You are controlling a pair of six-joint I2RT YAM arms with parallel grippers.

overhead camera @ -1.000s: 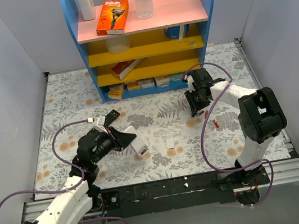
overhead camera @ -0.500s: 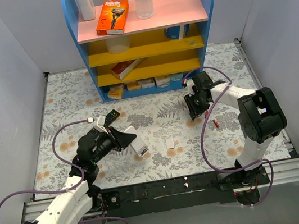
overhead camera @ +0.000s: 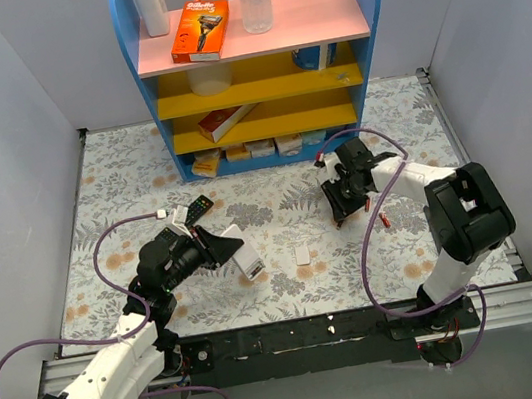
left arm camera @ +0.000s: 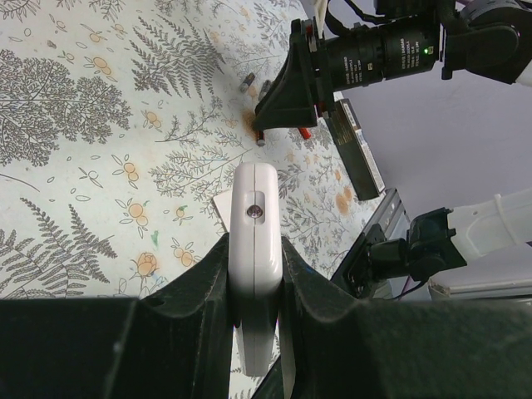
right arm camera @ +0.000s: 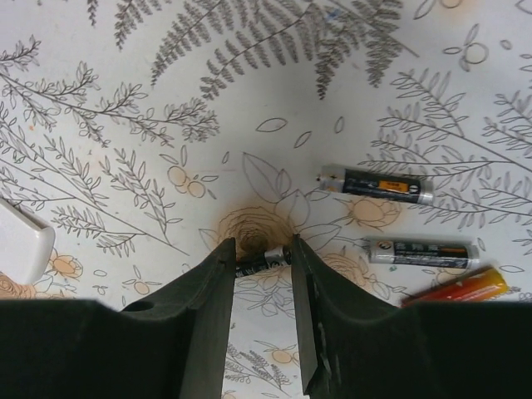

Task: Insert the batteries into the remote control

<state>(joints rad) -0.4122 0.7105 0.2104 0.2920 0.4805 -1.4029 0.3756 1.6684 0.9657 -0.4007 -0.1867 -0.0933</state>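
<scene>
Toward 8 o'clock on the floral surface (overhead camera: 278,213), the left pincer (left arm camera: 255,249) clamps the white remote control (left arm camera: 254,208) edge-on. At 3 o'clock the right pincer (right arm camera: 262,243) is open around one battery (right arm camera: 266,257); two more batteries (right arm camera: 378,184) lie loose between its 2 and 3 o'clock.

Smooth white plastic remote control (left arm camera: 255,249) (slightly glossy); batteries (right arm camera: 378,184) with shiny metal ends.

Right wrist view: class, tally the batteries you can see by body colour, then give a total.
Dark batteries: 3
Red-orange battery: 1
Total: 4
</scene>
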